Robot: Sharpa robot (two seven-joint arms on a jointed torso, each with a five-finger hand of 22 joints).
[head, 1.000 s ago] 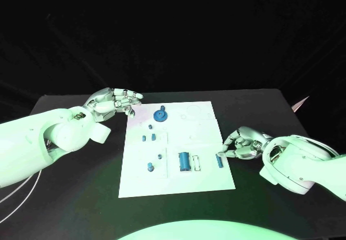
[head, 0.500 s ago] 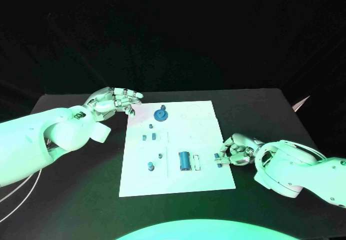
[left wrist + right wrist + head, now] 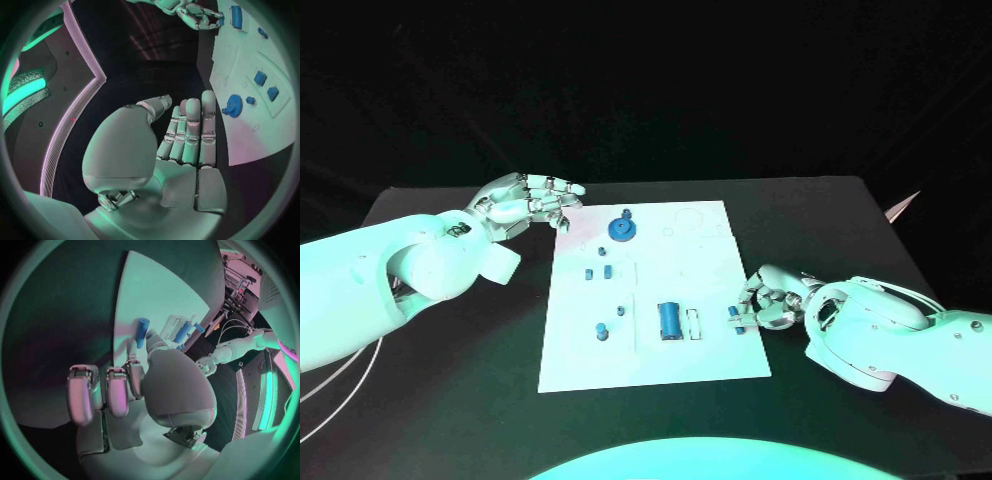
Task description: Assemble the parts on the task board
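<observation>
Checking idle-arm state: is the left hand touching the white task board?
Apart. Left wrist view shows dark table between the left hand and the white task board.

White smooth arms w/ silver segmented-finger robot hand each side.

No text, label, brand, number or sign can be read anywhere. The white task board carries only faint outlines and blue parts, with no legible marking.
</observation>
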